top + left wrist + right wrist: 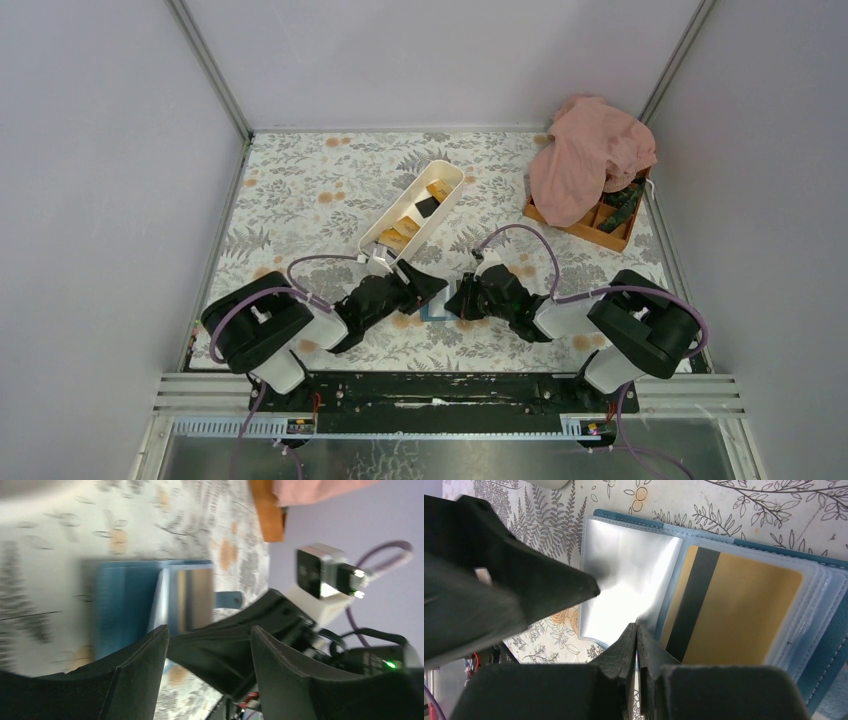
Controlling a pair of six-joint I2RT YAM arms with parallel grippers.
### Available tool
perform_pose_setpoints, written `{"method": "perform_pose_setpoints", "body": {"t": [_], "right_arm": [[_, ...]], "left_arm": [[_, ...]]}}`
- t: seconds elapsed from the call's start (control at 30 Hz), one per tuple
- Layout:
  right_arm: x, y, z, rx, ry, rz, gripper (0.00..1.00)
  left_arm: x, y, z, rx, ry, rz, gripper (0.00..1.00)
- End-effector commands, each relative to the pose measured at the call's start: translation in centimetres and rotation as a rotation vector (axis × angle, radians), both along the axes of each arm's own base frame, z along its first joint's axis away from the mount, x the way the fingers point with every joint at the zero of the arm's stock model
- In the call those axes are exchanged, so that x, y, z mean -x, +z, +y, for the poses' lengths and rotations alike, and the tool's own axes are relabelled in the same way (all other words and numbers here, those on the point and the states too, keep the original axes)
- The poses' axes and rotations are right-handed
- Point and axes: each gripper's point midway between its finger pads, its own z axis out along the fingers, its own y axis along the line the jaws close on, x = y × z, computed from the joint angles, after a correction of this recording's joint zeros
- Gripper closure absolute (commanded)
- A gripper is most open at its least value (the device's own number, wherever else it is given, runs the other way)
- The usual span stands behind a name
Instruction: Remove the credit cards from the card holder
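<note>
The blue card holder (819, 680) lies open on the floral cloth between the two arms, small in the top view (437, 310) and blurred in the left wrist view (125, 605). An orange-yellow credit card (744, 615) with a black stripe sits in a clear pocket. My right gripper (636, 629) is shut, pinching the lower edge of a raised, empty clear pocket page (624, 575). My left gripper (209, 630) is open just short of the holder, with nothing between its fingers. Neither of its fingertips (591, 587) touches that raised page. More credit cards (436, 190) lie in the white tray.
The long white tray (449, 200) lies slanted just beyond the grippers. An orange compartment box (590, 228) stands at the back right, half covered by a pink cloth (590, 155). Walls close in the table on the left, back and right.
</note>
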Motion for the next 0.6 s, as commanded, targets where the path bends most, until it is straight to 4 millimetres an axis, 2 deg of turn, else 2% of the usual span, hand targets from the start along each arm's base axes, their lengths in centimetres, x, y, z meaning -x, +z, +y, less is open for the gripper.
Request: {"method": "perform_pose_setpoints", "body": {"t": [0.0, 0.43, 0.57], "right_arm": [[1.9, -2.5, -1.6, 0.091, 0.035, 0.051, 0.90], [2.2, -2.4, -1.4, 0.077, 0.053, 0.055, 0.88], [2.4, -1.5, -1.1, 0.037, 0.073, 0.033, 0.87]], "left_arm": [[-0.3, 0.3, 0.7, 0.051, 0.013, -0.003, 0.32], [-0.5, -2.0, -1.4, 0.098, -0.045, 0.045, 0.24], [-0.7, -2.5, -1.6, 0.092, -0.041, 0.050, 0.24]]}}
